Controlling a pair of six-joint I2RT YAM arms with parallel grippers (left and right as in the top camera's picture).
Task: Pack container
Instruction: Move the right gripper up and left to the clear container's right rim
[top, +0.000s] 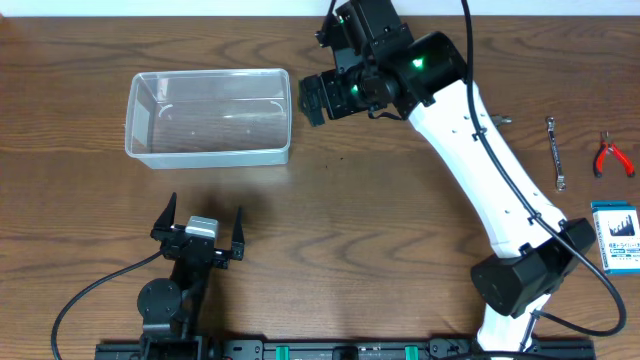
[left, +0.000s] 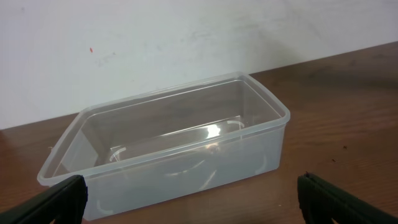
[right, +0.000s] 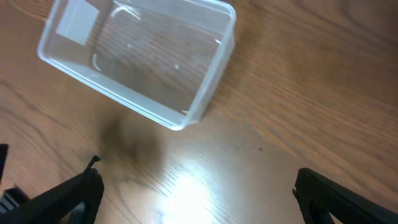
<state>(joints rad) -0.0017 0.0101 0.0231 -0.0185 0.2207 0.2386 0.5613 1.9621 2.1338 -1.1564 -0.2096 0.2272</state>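
Note:
The container (top: 208, 116) is a clear plastic tub standing upright at the back left of the table, and I see nothing inside it. My right gripper (top: 308, 98) hovers just off its right end, open, with bare wood between its fingers (right: 62, 199). In the right wrist view the container (right: 140, 59) lies ahead and to the left of the right gripper (right: 199, 199). My left gripper (top: 200, 222) rests near the front edge, well short of the tub, open and holding nothing. The left wrist view shows the container (left: 168, 146) straight ahead of the left gripper (left: 193, 205).
A metal wrench (top: 555, 152) and red-handled pliers (top: 612, 155) lie at the far right. A small blue-and-white box (top: 616, 236) sits nearer the front right. The right arm (top: 490, 170) crosses the right half of the table. A white wall (left: 186, 37) stands behind the tub.

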